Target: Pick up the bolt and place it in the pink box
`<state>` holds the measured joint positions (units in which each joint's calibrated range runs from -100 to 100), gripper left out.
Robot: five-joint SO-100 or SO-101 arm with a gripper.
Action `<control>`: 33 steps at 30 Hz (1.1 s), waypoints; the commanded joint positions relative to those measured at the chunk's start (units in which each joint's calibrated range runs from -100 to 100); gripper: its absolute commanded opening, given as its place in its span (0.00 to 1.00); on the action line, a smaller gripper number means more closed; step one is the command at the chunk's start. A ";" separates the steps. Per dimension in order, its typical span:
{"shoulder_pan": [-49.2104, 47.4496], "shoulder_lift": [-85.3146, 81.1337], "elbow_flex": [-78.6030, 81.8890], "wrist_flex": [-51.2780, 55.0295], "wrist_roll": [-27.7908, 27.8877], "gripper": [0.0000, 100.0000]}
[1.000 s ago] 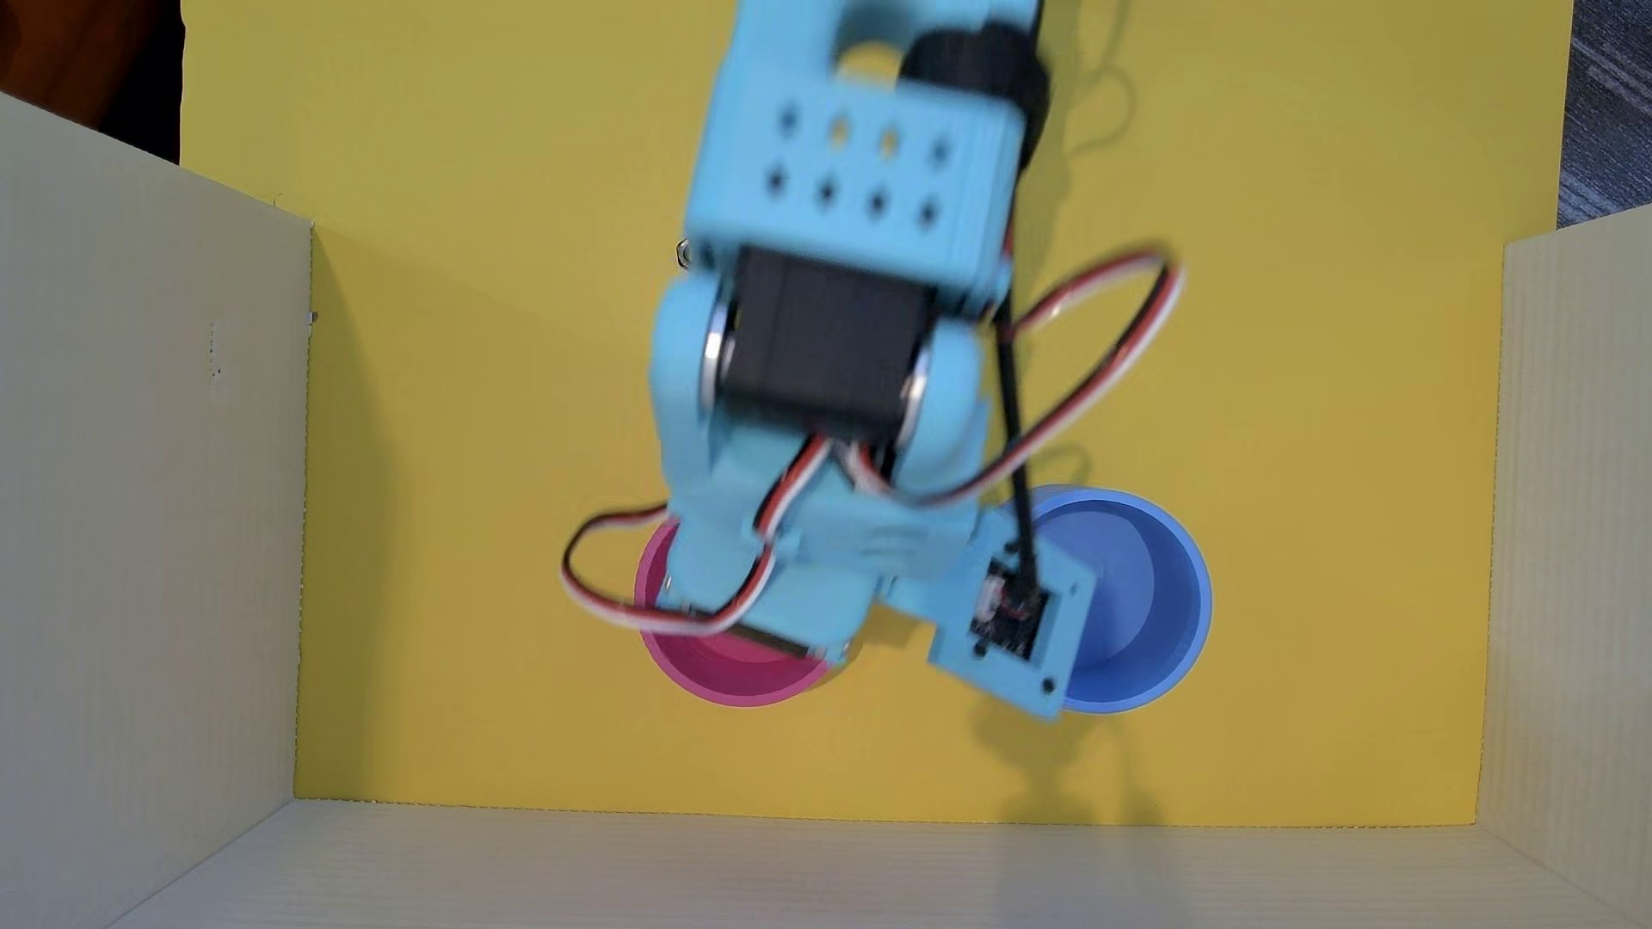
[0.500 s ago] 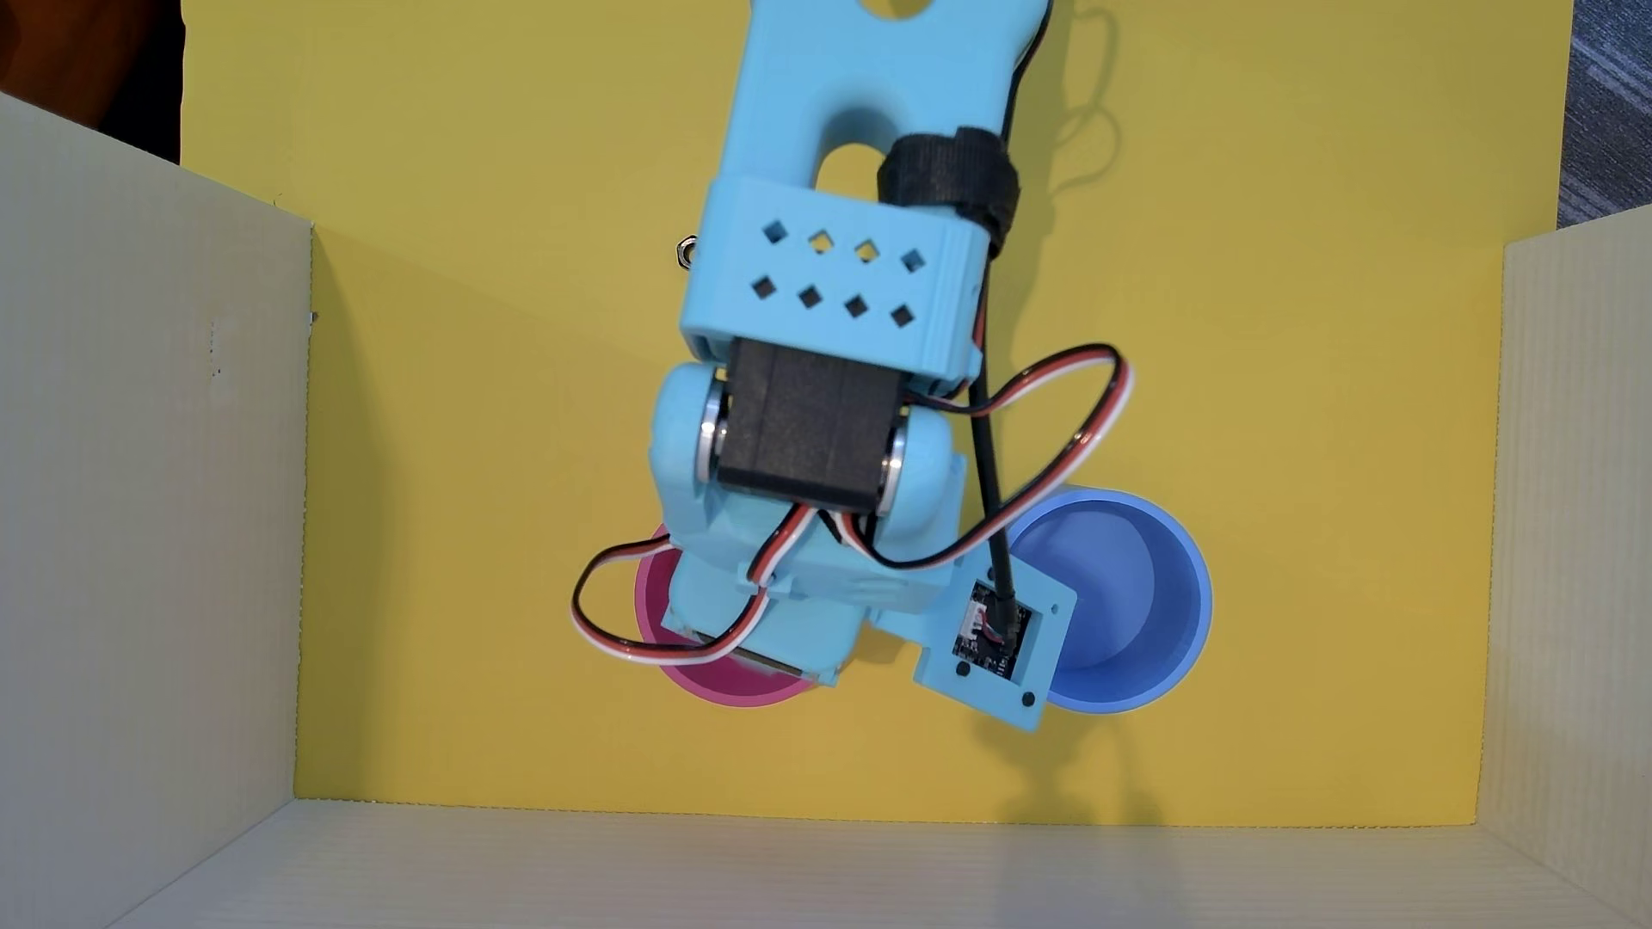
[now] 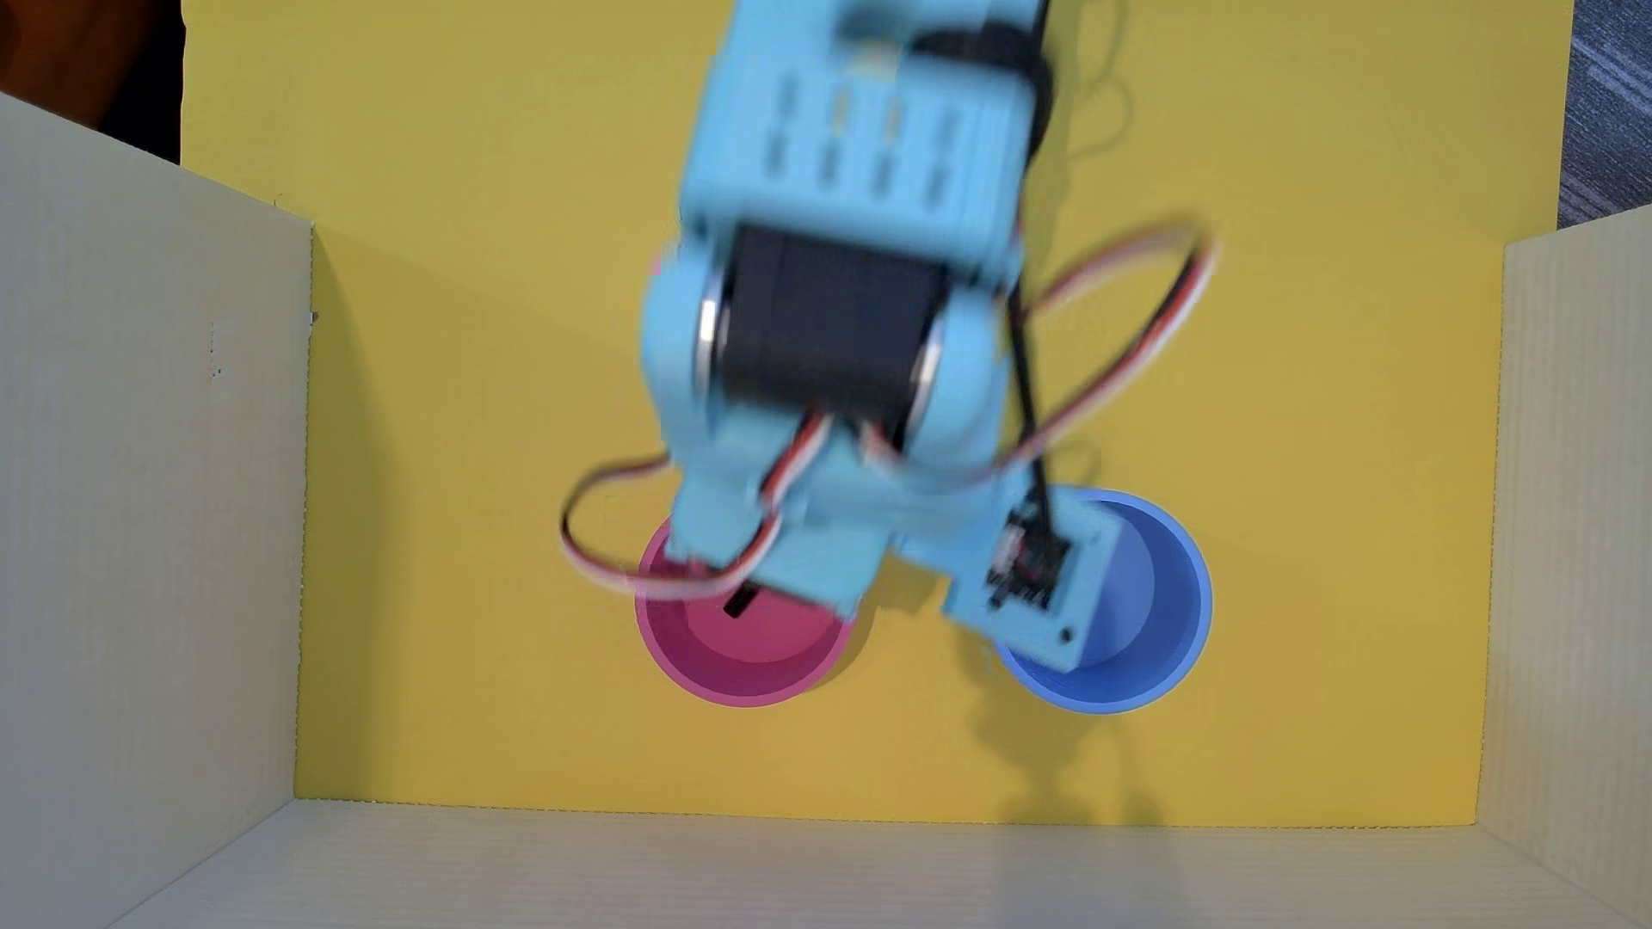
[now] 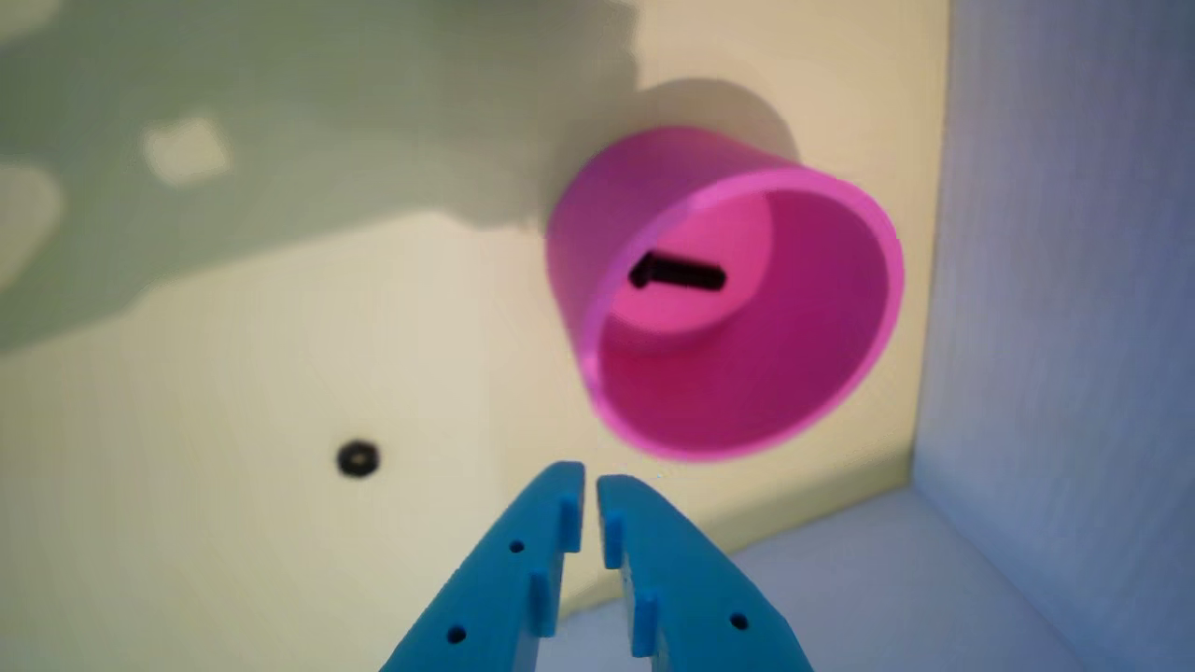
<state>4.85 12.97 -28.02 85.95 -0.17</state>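
1. The gripper [image 4: 590, 490], smooth blue plastic, fills the wrist view's bottom edge; its jaws are nearly closed, a thin slit between them, holding nothing.
2. The bolt [image 4: 679, 274], short and black, lies on the flat bottom of the round pink box [image 4: 822, 308].
3. Only the wrist view shows a small dark ring [image 4: 358, 458] on the yellow floor.
4. Only the overhead view shows the blue cup [image 3: 1162, 607], near the pink box [image 3: 742, 665], both towards the lower edge.

Bright, even light: in the overhead view we note the arm [image 3: 840, 295] smeared by motion blur and faint shadow beneath it, while the wrist view is soft-focused and washed pale, a broad shadow darkening the floor [image 4: 233, 187].
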 commanded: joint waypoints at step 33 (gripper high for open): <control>-10.15 -110.95 109.75 -37.78 1.81 0.01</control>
<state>-2.37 -97.54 81.53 45.01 1.78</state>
